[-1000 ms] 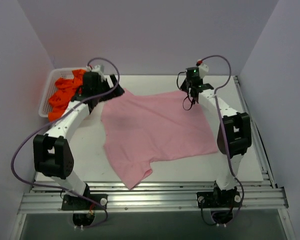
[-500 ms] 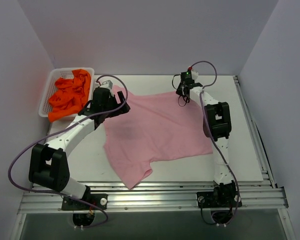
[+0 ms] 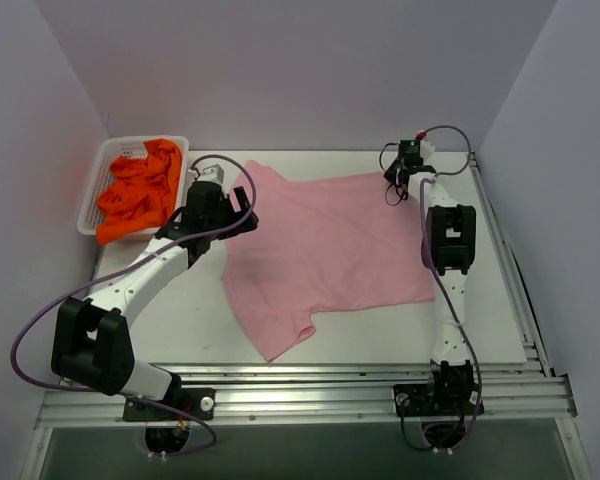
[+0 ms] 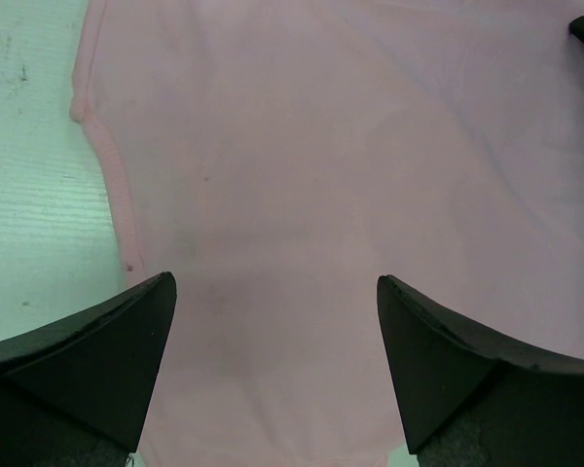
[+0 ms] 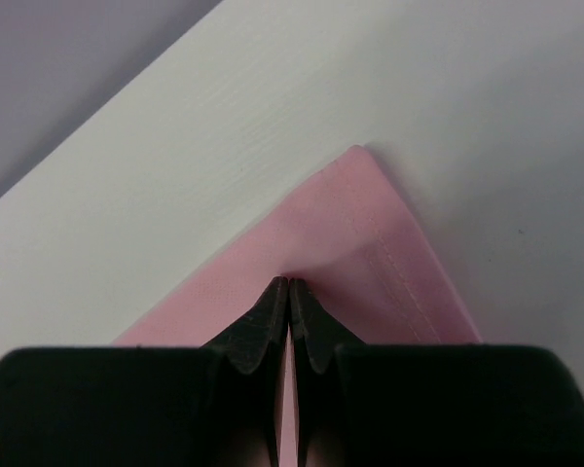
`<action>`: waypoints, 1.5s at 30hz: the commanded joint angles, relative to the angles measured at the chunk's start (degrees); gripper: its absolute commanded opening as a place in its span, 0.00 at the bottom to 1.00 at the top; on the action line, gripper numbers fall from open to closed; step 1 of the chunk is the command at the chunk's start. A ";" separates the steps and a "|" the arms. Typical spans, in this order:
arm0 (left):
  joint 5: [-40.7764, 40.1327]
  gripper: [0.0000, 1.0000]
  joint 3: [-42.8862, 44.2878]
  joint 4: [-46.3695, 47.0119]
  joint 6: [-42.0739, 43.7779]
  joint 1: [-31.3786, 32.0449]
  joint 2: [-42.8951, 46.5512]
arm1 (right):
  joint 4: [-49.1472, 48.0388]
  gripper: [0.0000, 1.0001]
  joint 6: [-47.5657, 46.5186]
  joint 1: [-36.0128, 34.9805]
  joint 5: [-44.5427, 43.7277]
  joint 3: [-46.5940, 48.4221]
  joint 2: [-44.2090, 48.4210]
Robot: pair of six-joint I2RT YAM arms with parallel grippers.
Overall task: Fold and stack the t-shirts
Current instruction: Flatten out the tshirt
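Note:
A light pink t-shirt (image 3: 330, 250) lies spread over the middle of the table, one sleeve pointing at the near edge. My right gripper (image 3: 398, 180) is shut on the shirt's far right corner; in the right wrist view the hemmed corner (image 5: 370, 224) bunches at the closed fingertips of that gripper (image 5: 288, 282). My left gripper (image 3: 248, 208) hovers open over the shirt's left part. In the left wrist view pink cloth (image 4: 321, 146) fills the gap between the spread fingers of the left gripper (image 4: 274, 279), which hold nothing. Orange t-shirts (image 3: 138, 188) lie heaped in the basket.
A white mesh basket (image 3: 92, 190) stands at the far left corner, beside the left wall. Bare white table (image 3: 170, 320) shows left of the shirt and along the near edge. Side walls close in on both sides.
The right gripper has dragged the shirt's corner toward the far right, and the whole shirt slid right. The left gripper has moved nearer and right, over the shirt's left part.

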State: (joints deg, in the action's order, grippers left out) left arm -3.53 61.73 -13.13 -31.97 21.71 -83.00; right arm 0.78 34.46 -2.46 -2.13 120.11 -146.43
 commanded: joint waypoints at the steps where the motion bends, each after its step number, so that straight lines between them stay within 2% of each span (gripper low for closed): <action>1: -1.83 0.93 0.14 1.00 0.06 0.43 1.70 | 4.15 0.00 0.61 0.08 0.02 1.70 -3.42; 6: -4.29 0.93 -0.03 1.34 0.76 0.52 1.79 | 4.24 0.00 0.17 0.44 1.52 6.09 -5.70; 15: -10.44 0.95 2.43 0.21 2.79 0.70 -0.67 | 6.25 0.00 3.68 1.14 -4.72 4.96 -4.74; 18: -12.12 0.98 1.11 3.18 4.01 1.05 0.29 | 7.39 0.00 5.08 1.67 -6.13 4.51 -4.65; 25: -13.88 0.94 1.46 5.30 4.72 1.05 -0.23 | 7.93 0.00 9.39 2.20 -9.56 -0.14 -2.37; 27: -12.30 0.94 2.59 4.34 5.42 1.22 -1.81 | 9.15 0.00 10.89 2.11 -11.66 -0.84 -1.84; 32: -14.22 0.94 6.64 -1.10 5.95 1.49 -3.57 | 5.21 0.00 10.02 2.20 -9.74 -3.21 1.04; 33: -14.66 0.94 6.21 -0.85 5.78 1.49 -2.96 | 3.63 0.06 9.58 2.20 -9.39 -6.96 2.80; 34: -14.66 0.94 5.60 -0.15 5.69 1.49 -2.35 | -4.13 0.17 8.79 2.20 -8.51 -10.74 5.43; 35: -15.27 0.94 4.46 0.64 5.43 1.49 -0.25 | -7.86 0.28 7.39 2.20 -8.76 -14.87 11.81; 37: -15.37 0.94 3.31 2.74 5.77 1.49 2.04 | -16.98 0.76 5.98 0.71 -12.17 -25.65 18.52; 38: -15.45 0.94 3.30 2.84 6.12 1.40 4.14 | -18.34 0.90 4.06 0.09 -13.59 -27.98 24.47; 39: -16.67 0.94 3.65 2.06 6.73 1.49 5.03 | -18.61 0.99 2.91 -1.48 -17.08 -30.44 26.96; 42: -19.40 0.94 6.20 -1.10 7.09 1.66 8.20 | -13.54 1.00 -0.96 -4.82 -24.12 -30.47 35.76; 43: -20.02 0.95 6.29 -2.51 6.74 1.75 9.25 | -8.65 1.00 -1.49 -6.05 -28.41 -30.38 37.86; 45: -20.55 0.98 2.11 -1.30 5.52 2.19 14.16 | -1.96 1.00 -1.41 -10.45 -32.56 -31.69 44.28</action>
State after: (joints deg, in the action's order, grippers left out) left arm -20.97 64.75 -14.39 -26.28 23.24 -75.00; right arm -8.16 36.34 -6.79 -22.90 88.51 -113.82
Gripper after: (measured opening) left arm 0.973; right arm 0.996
